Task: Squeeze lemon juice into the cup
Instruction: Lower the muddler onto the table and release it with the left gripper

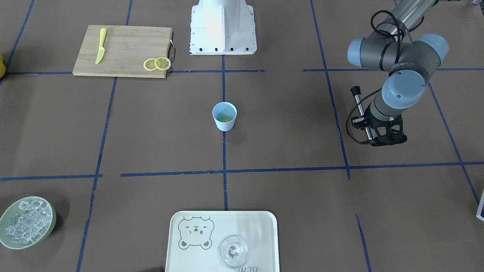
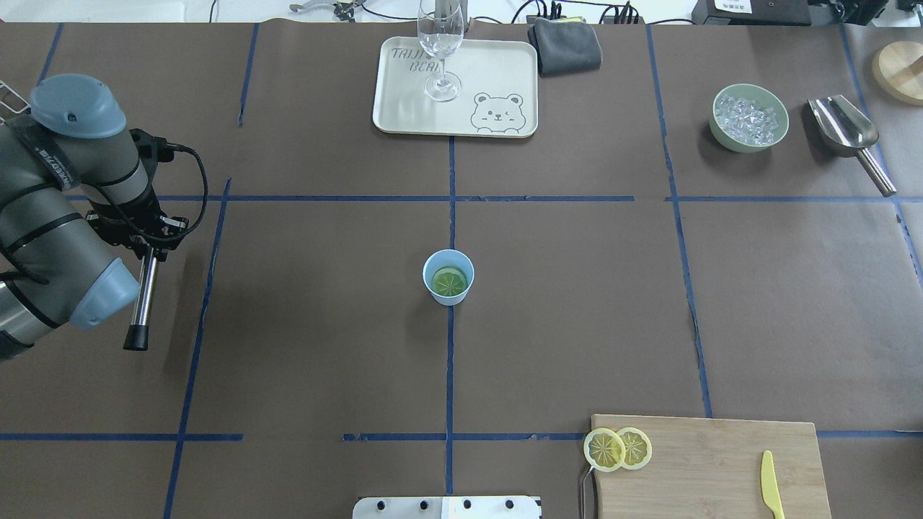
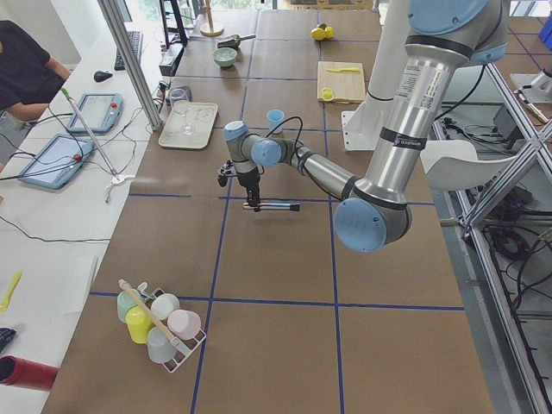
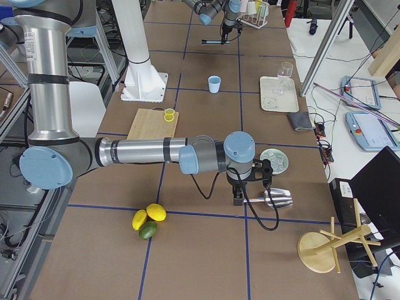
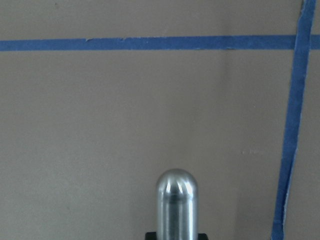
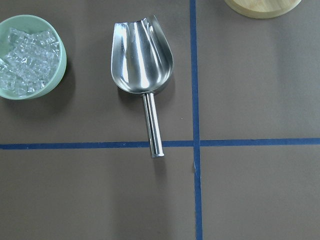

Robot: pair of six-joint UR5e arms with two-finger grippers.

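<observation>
The light-blue cup (image 2: 448,277) stands upright at the middle of the table, also seen from the front (image 1: 224,116). One lemon slice (image 2: 448,281) lies flat inside it. Two more lemon slices (image 2: 619,447) overlap on the corner of the cutting board (image 2: 721,468). My left gripper (image 2: 148,241) hovers far to the cup's left, shut on a steel rod with a black end (image 2: 140,303); the rod's rounded tip (image 5: 177,197) shows in the left wrist view. My right gripper (image 4: 240,194) hangs over a metal scoop (image 6: 142,57), far from the cup; it is open.
A yellow knife (image 2: 770,484) lies on the board. A pale-green bowl of ice (image 2: 748,117) sits beside the scoop. A tray (image 2: 404,108) at the far side carries a clear glass (image 2: 441,43), with a grey cloth (image 2: 566,45) next to it.
</observation>
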